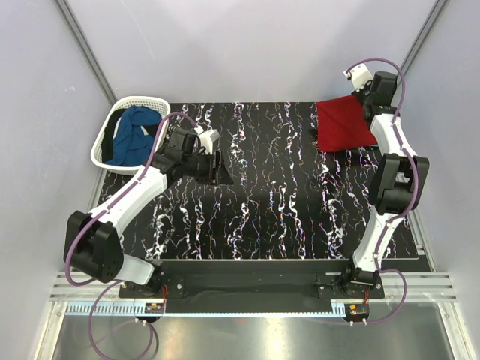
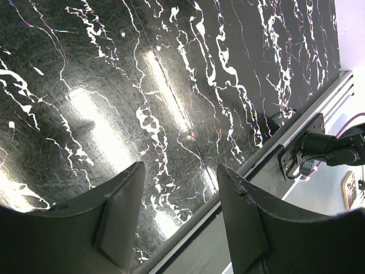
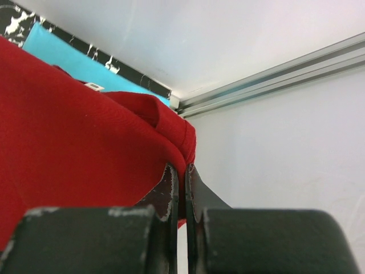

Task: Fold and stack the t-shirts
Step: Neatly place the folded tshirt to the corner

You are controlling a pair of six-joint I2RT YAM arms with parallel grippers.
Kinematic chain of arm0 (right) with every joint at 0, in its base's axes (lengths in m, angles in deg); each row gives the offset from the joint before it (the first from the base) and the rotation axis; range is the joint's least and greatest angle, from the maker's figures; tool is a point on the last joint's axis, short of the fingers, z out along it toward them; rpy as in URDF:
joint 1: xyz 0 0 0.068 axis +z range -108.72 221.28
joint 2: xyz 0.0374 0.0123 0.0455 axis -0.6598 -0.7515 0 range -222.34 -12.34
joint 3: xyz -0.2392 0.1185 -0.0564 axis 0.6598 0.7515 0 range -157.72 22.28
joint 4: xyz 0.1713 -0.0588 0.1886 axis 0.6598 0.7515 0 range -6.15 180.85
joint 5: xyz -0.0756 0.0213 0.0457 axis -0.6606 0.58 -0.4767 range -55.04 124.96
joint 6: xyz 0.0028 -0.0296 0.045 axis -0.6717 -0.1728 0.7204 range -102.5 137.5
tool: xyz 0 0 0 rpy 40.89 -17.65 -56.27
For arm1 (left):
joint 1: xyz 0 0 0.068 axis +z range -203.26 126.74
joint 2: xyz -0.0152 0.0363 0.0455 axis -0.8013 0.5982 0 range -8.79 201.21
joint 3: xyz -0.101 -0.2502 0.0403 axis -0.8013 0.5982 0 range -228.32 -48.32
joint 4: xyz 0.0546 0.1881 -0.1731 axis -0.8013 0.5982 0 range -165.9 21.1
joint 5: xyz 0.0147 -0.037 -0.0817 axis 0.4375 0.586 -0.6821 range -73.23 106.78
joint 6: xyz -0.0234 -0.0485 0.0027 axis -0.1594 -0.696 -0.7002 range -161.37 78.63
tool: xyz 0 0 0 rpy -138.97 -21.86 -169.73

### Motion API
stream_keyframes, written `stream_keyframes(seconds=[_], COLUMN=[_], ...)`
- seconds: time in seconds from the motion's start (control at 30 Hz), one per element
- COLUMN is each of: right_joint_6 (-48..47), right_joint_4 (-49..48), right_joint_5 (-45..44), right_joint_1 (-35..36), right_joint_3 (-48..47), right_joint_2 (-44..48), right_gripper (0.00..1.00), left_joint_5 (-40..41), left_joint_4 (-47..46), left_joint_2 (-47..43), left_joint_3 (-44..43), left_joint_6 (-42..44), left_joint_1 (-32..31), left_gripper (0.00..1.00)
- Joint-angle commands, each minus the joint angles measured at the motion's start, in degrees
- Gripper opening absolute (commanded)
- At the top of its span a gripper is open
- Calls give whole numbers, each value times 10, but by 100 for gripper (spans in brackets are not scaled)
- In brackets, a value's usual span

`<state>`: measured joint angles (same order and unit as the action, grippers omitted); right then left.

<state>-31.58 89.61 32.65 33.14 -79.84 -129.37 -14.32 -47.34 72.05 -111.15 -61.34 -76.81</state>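
Observation:
A folded deep red t-shirt (image 1: 343, 124) lies at the table's far right corner. My right gripper (image 3: 182, 169) is shut on a fold at that red t-shirt's (image 3: 74, 137) edge, close to the right wall. A bright turquoise t-shirt (image 3: 68, 57) shows under the red one in the right wrist view. Crumpled inside the white basket (image 1: 105, 135) at the far left is a dark blue t-shirt (image 1: 135, 136). My left gripper (image 1: 220, 169) hangs open over the bare table just right of the basket. Nothing is between the left gripper's (image 2: 179, 166) fingers.
The black marbled tabletop (image 1: 270, 210) spans the space between the arms. White walls close in the left, back and right sides. A metal rail (image 2: 285, 123) runs along the table's near edge, with the right arm's base (image 2: 325, 149) mounted on it.

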Motion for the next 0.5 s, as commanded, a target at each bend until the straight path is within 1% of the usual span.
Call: stream_keyframes(seconds=[0.0, 0.3, 0.47], right_joint_6=[-11, -24, -11], right_joint_4=[-53, -51, -51], right_joint_5=[-4, -24, -28], right_joint_1=[2, 1, -7], right_joint_3=[-14, -47, -79], right_joint_2=[51, 4, -35], right_gripper=[0, 0, 0], left_joint_5=[-13, -12, -13], left_joint_4=[-25, -23, -23], left_joint_2=[-11, -6, 3], left_joint_3=[6, 5, 4], left_joint_6=[-3, -2, -2], left_joint_1=[3, 3, 4], left_gripper=[59, 59, 59])
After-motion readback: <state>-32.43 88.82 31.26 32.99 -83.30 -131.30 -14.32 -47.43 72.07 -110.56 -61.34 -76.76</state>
